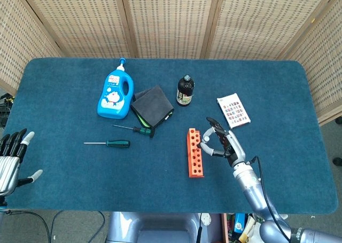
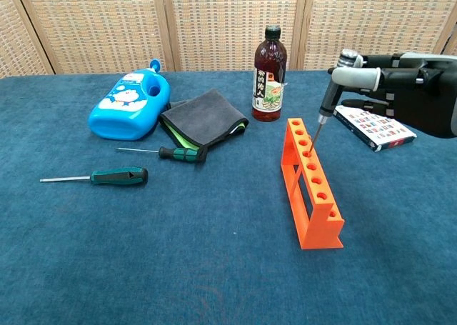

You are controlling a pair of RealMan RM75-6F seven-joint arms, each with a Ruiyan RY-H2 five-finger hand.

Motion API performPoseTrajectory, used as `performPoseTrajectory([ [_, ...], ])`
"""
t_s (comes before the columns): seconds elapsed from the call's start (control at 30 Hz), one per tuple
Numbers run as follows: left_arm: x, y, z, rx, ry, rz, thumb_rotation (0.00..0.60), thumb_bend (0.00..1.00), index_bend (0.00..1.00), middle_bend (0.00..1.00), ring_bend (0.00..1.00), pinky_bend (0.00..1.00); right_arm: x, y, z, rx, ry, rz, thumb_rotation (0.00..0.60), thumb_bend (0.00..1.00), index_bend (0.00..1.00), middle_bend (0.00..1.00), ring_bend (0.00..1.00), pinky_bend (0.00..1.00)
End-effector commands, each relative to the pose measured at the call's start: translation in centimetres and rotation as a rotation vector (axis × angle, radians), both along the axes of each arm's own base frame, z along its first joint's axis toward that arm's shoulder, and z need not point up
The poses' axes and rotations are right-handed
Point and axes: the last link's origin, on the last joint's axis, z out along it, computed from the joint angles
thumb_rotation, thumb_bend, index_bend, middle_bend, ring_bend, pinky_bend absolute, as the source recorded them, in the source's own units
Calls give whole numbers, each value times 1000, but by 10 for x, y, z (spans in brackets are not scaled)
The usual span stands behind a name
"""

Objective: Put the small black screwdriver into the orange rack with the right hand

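The orange rack [image 2: 310, 186] [image 1: 194, 153] stands on the blue table right of centre, its row of holes running front to back. My right hand [image 2: 400, 82] [image 1: 220, 143] pinches the small black screwdriver [image 2: 325, 114] by its handle, tilted, with the thin shaft reaching down into a hole near the rack's far end. In the head view the screwdriver itself is mostly hidden by the hand. My left hand [image 1: 10, 160] hangs at the table's near-left edge, fingers spread and holding nothing.
Two green-handled screwdrivers [image 2: 114, 176] [image 2: 178, 153] lie left of the rack. Behind them are a blue detergent bottle [image 2: 128, 107], a folded dark cloth [image 2: 203, 118] and a brown bottle [image 2: 269, 75]. A small printed box [image 2: 373, 125] lies behind the right hand.
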Motion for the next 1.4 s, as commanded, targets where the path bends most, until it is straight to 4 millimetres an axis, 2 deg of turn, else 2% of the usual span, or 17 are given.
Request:
performPoseTrajectory([
  [0.03,0,0,0,-1,0,0,600,0,0,0,0,0,-1,1,-3,4,-4,-3,600,291,622,66,0,0],
  [0.27,0,0,-1,-5,3,0,600,0,0,0,0,0,-2,4,-13,11,-10,0,600,291,622,66,0,0],
  [0.87,-1,1,-3,-12,5,4,600,0,0,0,0,0,1,0,-20,11,-12,10,600,291,623,66,0,0],
  [1.4,-1,2,-4,-17,8,4,600,0,0,0,0,0,-6,4,-30,37,-9,18,600,289,631,66,0,0],
])
